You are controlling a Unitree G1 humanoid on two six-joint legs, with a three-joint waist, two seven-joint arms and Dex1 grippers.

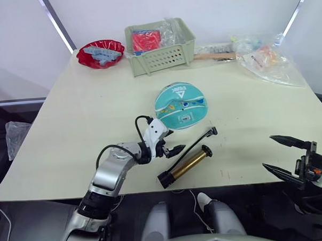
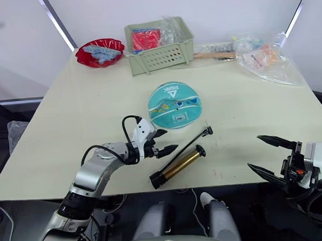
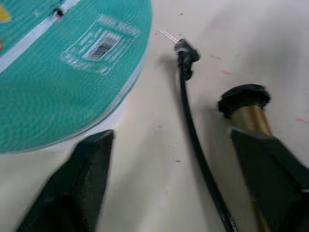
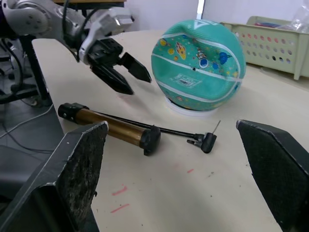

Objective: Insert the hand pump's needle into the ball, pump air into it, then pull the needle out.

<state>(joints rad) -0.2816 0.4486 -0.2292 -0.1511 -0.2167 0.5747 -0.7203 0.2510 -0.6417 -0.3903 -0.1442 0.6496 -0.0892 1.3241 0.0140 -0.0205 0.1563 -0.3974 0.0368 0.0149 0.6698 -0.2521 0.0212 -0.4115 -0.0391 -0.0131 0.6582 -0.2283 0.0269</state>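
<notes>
Just ahead of the wide-open, empty left gripper (image 1: pixel 175 142) lies the brass-gold hand pump (image 1: pixel 185 166); pinch its thin metal needle's (image 3: pixel 168 36) fitting squarely. Right gripper (image 1: pixel 280 155) open, empty.

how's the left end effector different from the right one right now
The left end effector hovers over the table, between the ball and the hand pump; the right end effector hangs off the table's near edge, far from both. The left's fingers are spread widely, the right's too. Both are open and hold nothing.
</notes>
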